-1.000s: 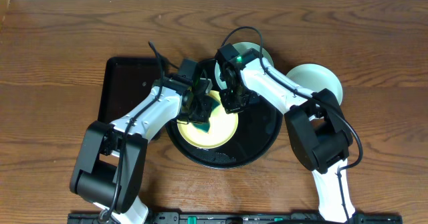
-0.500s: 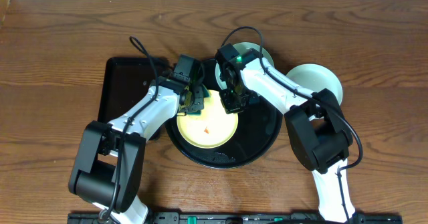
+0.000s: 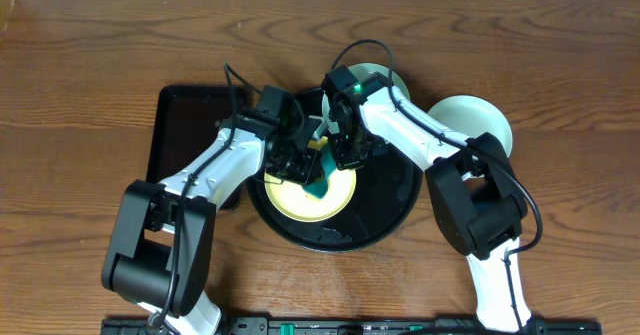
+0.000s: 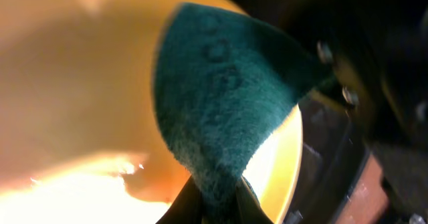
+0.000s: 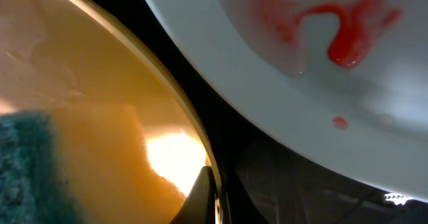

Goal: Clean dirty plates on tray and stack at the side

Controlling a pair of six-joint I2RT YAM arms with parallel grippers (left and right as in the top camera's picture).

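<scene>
one mint plate (image 3: 482, 115) lies on the worktop (image 3: 80, 55) beside the tray (image 3: 392, 213), apparently done. on the tray, the yellow plate (image 3: 288, 199) looks mid-scrub, with the sponge (image 4: 221, 97) pinched in the left gripper (image 4: 214, 202) and the right gripper (image 5: 210, 192) closed at its rim. a smeared plate (image 5: 314, 77) waits.

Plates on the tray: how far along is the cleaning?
Done: one mint plate sits off the tray, looking clean. In hand: left fingers pinch a green pad on the yellow plate; right fingers are shut at its rim. Left: the other mint plate shows red smears; nothing is stacked.
</scene>
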